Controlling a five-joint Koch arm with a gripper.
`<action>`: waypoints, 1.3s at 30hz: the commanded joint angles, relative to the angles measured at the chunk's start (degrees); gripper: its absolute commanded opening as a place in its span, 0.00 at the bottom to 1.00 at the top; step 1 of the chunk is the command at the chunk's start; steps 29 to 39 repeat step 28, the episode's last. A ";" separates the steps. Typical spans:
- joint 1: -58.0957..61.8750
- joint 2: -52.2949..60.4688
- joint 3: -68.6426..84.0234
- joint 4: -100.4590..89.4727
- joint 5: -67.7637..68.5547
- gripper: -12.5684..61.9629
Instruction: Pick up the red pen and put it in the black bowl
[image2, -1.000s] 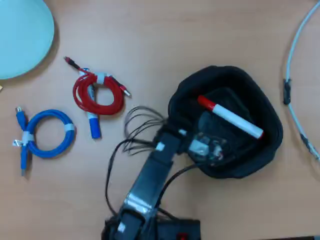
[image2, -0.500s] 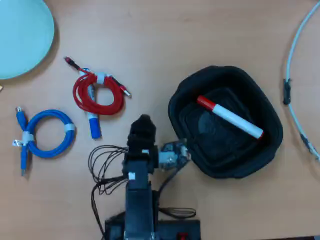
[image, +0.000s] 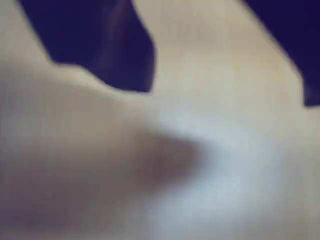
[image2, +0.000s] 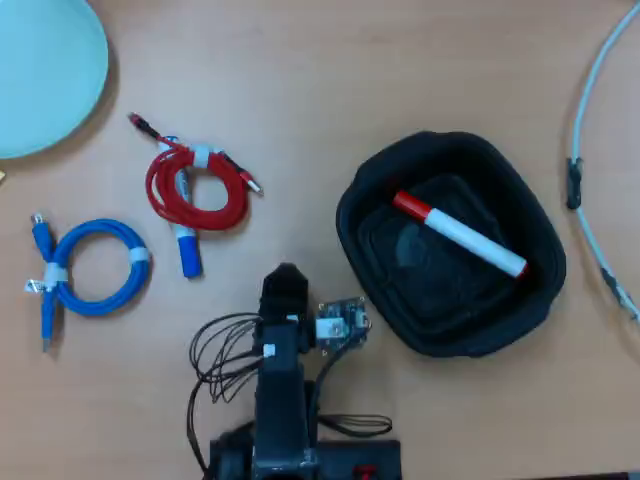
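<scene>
Red pen lies slantwise inside the black bowl, red cap toward the bowl's upper-left wall. Placement step looks done. Arm folded just left of the bowl, over bare bench; pincer holds nothing visible, opening cannot be told. Wrist view too blurred to read. Judgement: nothing left but parking the arm.

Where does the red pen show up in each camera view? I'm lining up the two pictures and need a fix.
Overhead view: the red pen lies slantwise inside the black bowl, right of centre, red cap toward the upper left.
Wrist view: not in it; the picture is a blur of pale surface with dark shapes along the top.
Shared landmark: only the tan table, likely the pale blur in the wrist view.
</scene>
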 joint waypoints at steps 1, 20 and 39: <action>0.88 5.89 0.00 -4.31 -2.11 0.61; 4.57 5.89 18.54 -25.93 -4.83 0.59; 5.27 5.89 21.71 -27.42 -4.75 0.59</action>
